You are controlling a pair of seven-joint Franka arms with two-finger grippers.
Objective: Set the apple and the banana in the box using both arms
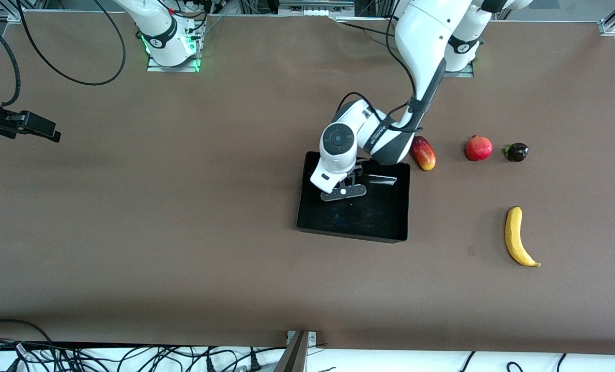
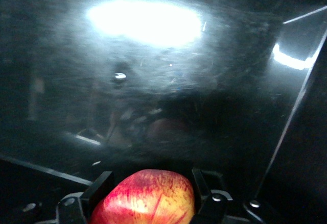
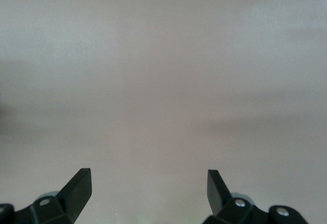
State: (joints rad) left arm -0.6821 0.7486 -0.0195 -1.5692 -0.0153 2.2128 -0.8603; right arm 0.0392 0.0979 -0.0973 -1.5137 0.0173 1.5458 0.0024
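Observation:
My left gripper [image 1: 342, 192] is down inside the black box [image 1: 385, 233], low over its floor. In the left wrist view the gripper [image 2: 152, 179] is shut on the apple [image 2: 145, 199], red mottled with yellow, with the box's glossy floor [image 2: 153, 81] just below. The hand hides the apple in the front view. The banana [image 1: 515, 236] lies on the table toward the left arm's end, nearer to the front camera than the box. My right gripper [image 1: 49, 132] waits at the right arm's end of the table, and in the right wrist view [image 3: 148, 183] it is open and empty.
A dark-red and yellow oval fruit [image 1: 424, 153] lies against the box's corner by the left arm. A round red fruit with a crown [image 1: 478, 148] and a small dark fruit [image 1: 516, 152] lie in a row beside it. Cables hang along the table's edges.

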